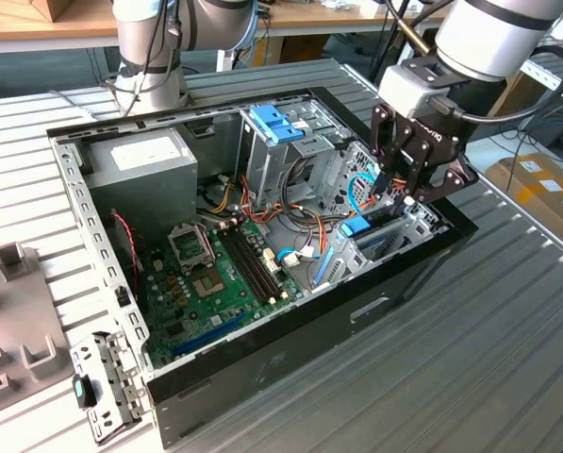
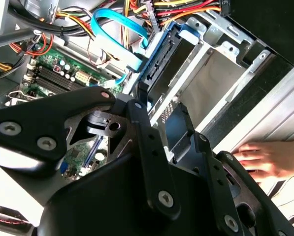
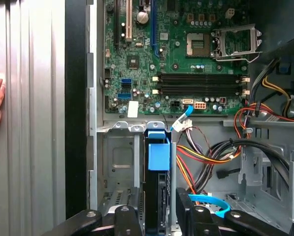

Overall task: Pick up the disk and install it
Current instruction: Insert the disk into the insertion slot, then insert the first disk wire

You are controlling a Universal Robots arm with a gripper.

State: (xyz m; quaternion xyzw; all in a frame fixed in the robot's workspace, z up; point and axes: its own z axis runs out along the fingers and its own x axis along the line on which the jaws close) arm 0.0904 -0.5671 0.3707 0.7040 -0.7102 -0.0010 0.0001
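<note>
Gripper closest, jaws apart astride the disk, no clamp visible. Disk stands on edge in the drive cage, blue bracket on it. Install step, seemingly near done; any final seating calls for a straight push, clear of the cables.

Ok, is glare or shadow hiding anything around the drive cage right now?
Exterior view: the light is even, but the drive cage is dim inside, under the gripper. Second wrist view: the table beside a hand is washed out bright. First wrist view: the motherboard is evenly lit, with no glare.
</note>
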